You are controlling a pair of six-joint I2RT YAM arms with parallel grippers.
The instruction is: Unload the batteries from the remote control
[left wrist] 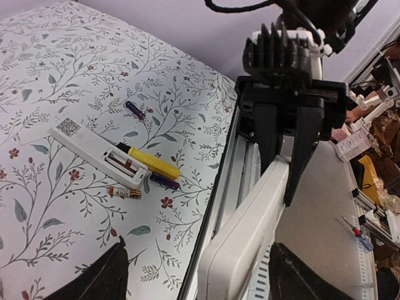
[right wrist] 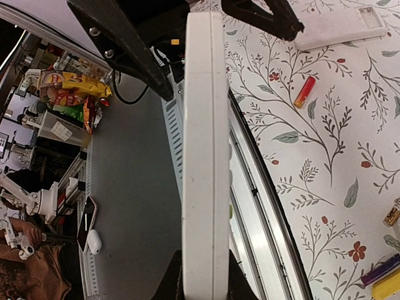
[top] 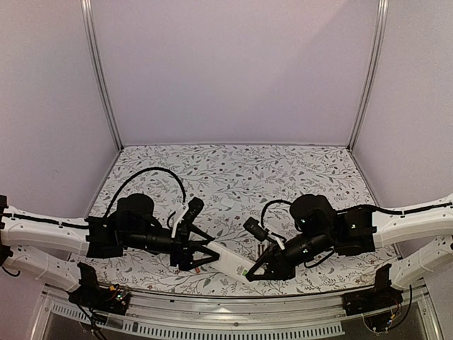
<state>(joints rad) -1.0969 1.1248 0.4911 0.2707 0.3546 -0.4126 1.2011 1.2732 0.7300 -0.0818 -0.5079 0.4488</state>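
Note:
A white remote (top: 230,261) hangs over the table's front edge between both grippers. My right gripper (right wrist: 201,257) is shut on one end of it, seen edge-on (right wrist: 201,156). My left gripper (left wrist: 199,245) is open, with its fingers (left wrist: 106,275) spread wide either side of the other end (left wrist: 240,244). On the table lies a second white remote (left wrist: 87,147) with its battery bay open. Beside it are an orange battery (left wrist: 125,193) and two dark purple batteries (left wrist: 136,110) (left wrist: 164,181). A red battery (right wrist: 304,92) lies apart from them.
A yellow-handled tool (left wrist: 153,164) lies against the open remote. A white flat piece (right wrist: 340,25) lies on the flowered cloth. The metal table rail (right wrist: 250,206) runs under the held remote. Beyond it are the floor and clutter (right wrist: 69,87).

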